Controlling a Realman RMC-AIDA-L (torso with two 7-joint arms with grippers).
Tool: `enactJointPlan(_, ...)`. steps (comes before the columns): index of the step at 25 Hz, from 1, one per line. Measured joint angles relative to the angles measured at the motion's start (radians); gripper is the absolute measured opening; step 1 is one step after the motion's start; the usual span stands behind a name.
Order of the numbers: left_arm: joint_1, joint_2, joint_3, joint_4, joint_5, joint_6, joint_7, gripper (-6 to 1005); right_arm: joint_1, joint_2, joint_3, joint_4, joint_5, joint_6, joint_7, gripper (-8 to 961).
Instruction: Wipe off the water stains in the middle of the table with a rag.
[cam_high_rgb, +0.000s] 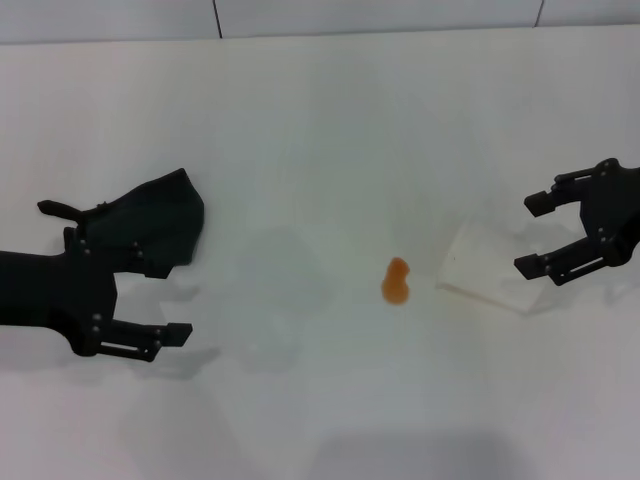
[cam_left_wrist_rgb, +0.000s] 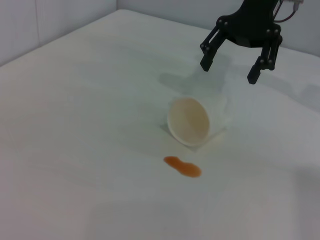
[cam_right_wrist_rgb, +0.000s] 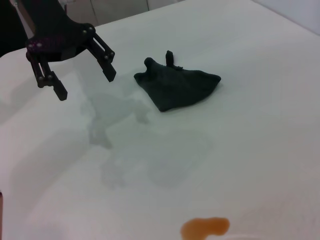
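The water stain (cam_high_rgb: 396, 281) is a small orange-brown blot in the middle of the white table (cam_high_rgb: 300, 120). It also shows in the left wrist view (cam_left_wrist_rgb: 182, 166) and the right wrist view (cam_right_wrist_rgb: 205, 227). The dark rag (cam_high_rgb: 155, 222) lies crumpled at the left, its tab pointing up in the right wrist view (cam_right_wrist_rgb: 177, 85). My left gripper (cam_high_rgb: 165, 300) is open and empty, hovering just beside the rag's near edge; it also shows in the right wrist view (cam_right_wrist_rgb: 86, 86). My right gripper (cam_high_rgb: 530, 237) is open and empty at the right; it also shows in the left wrist view (cam_left_wrist_rgb: 230, 65).
A translucent whitish cup (cam_high_rgb: 485, 265) lies on its side between the stain and my right gripper, its mouth facing the stain in the left wrist view (cam_left_wrist_rgb: 189, 121). A wall runs along the table's far edge.
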Motion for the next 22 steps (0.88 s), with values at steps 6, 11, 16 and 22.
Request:
enactJointPlan(6,0.009,-0.002,0.001,0.000,-0.001,0.008,0.024,848,0.008,-0.007,-0.030,-0.031,-0.009,-0.014,0.045,869)
enactJointPlan(11,0.017,-0.016,0.005,0.000,-0.003,0.012,0.054,846,0.001,-0.002,-0.063,-0.090,-0.052,-0.026,0.069,866)
enactJointPlan(16,0.024,-0.024,0.043,0.000,0.000,0.013,0.057,844,0.020,-0.011,-0.101,-0.097,-0.103,-0.049,0.123,863)
enactJointPlan(22,0.031,-0.029,0.074,-0.016,-0.003,0.003,0.077,843,0.071,-0.010,-0.186,-0.134,-0.207,-0.082,0.225,860)
